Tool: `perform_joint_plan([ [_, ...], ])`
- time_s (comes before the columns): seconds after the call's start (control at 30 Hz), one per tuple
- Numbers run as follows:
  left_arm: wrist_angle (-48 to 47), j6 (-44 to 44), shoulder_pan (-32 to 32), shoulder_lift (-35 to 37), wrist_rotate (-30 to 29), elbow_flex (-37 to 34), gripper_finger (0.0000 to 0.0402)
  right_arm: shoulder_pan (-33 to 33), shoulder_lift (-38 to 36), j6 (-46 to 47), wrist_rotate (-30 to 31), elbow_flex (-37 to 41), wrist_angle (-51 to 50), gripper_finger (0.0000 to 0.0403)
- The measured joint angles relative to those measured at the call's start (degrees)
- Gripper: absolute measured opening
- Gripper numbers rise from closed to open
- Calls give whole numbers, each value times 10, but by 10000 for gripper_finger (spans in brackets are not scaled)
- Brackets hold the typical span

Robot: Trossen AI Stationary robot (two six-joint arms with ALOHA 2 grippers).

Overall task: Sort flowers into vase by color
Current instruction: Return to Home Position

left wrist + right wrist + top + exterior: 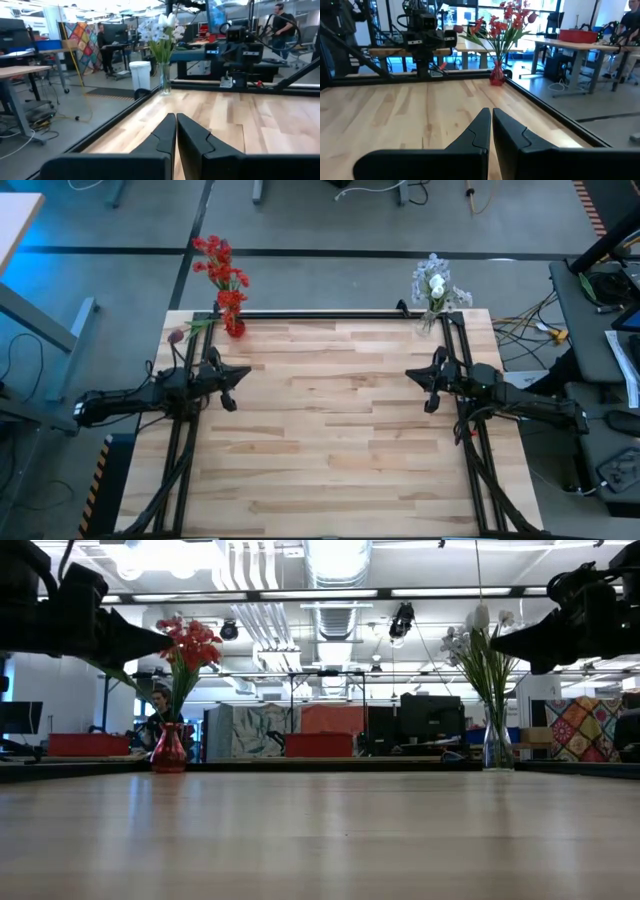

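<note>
Red flowers [222,270] upright at table's [330,450] far-left corner, nearer left gripper [243,373]; white flowers [436,283] far-right, nearer right gripper [414,375]; both pinched shut, empty.

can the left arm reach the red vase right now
Probably yes: the red vase stands at the table's far left corner, close beyond the left end effector, with only bare wood between. The shut end effector must open first.
</note>
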State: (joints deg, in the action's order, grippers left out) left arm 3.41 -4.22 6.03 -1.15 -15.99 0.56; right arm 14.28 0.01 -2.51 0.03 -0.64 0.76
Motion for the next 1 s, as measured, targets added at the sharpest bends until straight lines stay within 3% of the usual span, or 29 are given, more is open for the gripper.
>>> perform_joint_plan([
  [0.33,0,46,4,-11,-5,0,0,0,1,4,1,0,1,13],
  [0.67,2,48,4,-46,-5,0,0,0,29,64,1,0,0,13],
  [1.0,2,48,5,-68,-5,0,0,0,39,49,1,0,0,13],
])
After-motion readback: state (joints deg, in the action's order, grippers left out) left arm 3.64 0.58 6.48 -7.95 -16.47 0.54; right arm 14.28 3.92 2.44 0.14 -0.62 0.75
